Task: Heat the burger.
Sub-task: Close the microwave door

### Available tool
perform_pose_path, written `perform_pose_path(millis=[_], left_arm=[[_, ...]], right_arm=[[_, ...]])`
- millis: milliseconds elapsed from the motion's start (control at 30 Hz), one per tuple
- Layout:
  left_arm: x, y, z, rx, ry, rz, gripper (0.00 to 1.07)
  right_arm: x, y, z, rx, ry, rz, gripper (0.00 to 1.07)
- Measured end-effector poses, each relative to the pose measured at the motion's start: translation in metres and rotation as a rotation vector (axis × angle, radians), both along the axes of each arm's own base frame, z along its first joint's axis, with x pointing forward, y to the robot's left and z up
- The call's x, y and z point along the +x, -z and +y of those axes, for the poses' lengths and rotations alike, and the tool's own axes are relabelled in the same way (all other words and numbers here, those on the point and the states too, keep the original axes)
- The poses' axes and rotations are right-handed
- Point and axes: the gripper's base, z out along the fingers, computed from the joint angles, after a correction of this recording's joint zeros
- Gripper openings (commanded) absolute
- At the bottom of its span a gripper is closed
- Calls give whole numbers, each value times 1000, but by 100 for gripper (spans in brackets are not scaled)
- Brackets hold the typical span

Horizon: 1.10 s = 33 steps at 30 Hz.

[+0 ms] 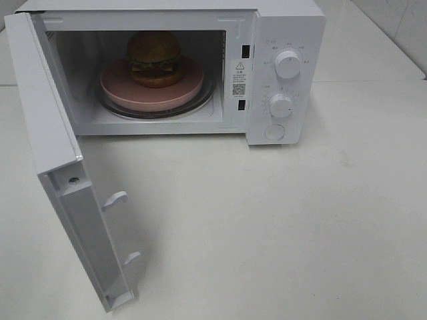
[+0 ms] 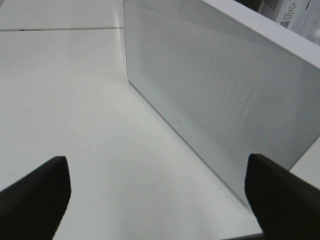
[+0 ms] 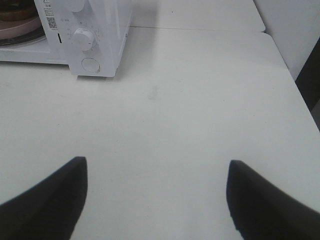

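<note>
The burger (image 1: 155,59) sits on a round pink plate (image 1: 152,90) on the glass turntable inside the white microwave (image 1: 287,27). The microwave's door (image 1: 47,127) is swung wide open toward the front left. Neither arm shows in the high view. In the left wrist view my left gripper (image 2: 156,165) is open, with nothing between its dark fingertips (image 2: 40,195), and faces the outer side of the door (image 2: 210,85). My right gripper (image 3: 156,164) is open over bare table, well back from the microwave's control panel (image 3: 95,45). An edge of the plate (image 3: 20,27) shows there.
Two round knobs (image 1: 288,65) (image 1: 281,105) and a round button (image 1: 275,132) are on the panel at the oven's right. Two latch hooks (image 1: 115,199) stick out of the door's inner face. The white table (image 1: 280,227) stretches in front and to the right.
</note>
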Motion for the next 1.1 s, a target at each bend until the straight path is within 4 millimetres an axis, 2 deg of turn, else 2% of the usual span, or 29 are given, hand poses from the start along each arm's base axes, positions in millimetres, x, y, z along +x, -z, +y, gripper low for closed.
perform_pose_path(millis=[33, 67, 100, 133, 167, 200, 233, 267, 300, 333, 367, 400, 433, 467, 533, 567, 633, 700, 733, 900, 1100], left_arm=[[4, -6, 1, -1, -8, -22, 69], [4, -6, 1, -1, -8, -22, 69], [9, -10, 1, -5, -16, -43, 60], [9, -10, 1, -5, -16, -43, 60], [12, -12, 1, -7, -20, -53, 55], [18, -15, 2, -10, -28, -64, 44], [18, -15, 2, -10, -28, -64, 44], [22, -15, 2, -12, -32, -66, 38], [30, -16, 3, -13, -41, -62, 25], [30, -16, 3, -13, -41, -62, 25], [39, -14, 3, -14, -48, -49, 19], [44, -13, 4, -14, -53, -38, 6], [44, -13, 4, -14, -53, -38, 6], [54, -9, 4, -14, -61, -17, 0], [59, -7, 5, -13, -66, -8, 0], [69, -3, 6, -14, -76, 1, 0], [75, -1, 6, -14, -81, 7, 0], [89, 7, 8, -16, -104, -14, 0], [89, 7, 8, -16, -104, -14, 0], [112, 20, 13, 6, -156, -153, 0], [122, 34, 18, 30, -198, -264, 0]], right_arm=[[0, 0, 0, 0, 0, 0, 75], [0, 0, 0, 0, 0, 0, 75], [0, 0, 0, 0, 0, 0, 75], [0, 0, 0, 0, 0, 0, 75], [0, 0, 0, 0, 0, 0, 75], [0, 0, 0, 0, 0, 0, 75], [0, 0, 0, 0, 0, 0, 75], [0, 0, 0, 0, 0, 0, 75], [0, 0, 0, 0, 0, 0, 75], [0, 0, 0, 0, 0, 0, 75], [0, 0, 0, 0, 0, 0, 75], [0, 0, 0, 0, 0, 0, 75], [0, 0, 0, 0, 0, 0, 75], [0, 0, 0, 0, 0, 0, 75], [0, 0, 0, 0, 0, 0, 75], [0, 0, 0, 0, 0, 0, 75], [0, 0, 0, 0, 0, 0, 75], [0, 0, 0, 0, 0, 0, 75], [0, 0, 0, 0, 0, 0, 75], [0, 0, 0, 0, 0, 0, 75], [0, 0, 0, 0, 0, 0, 75]])
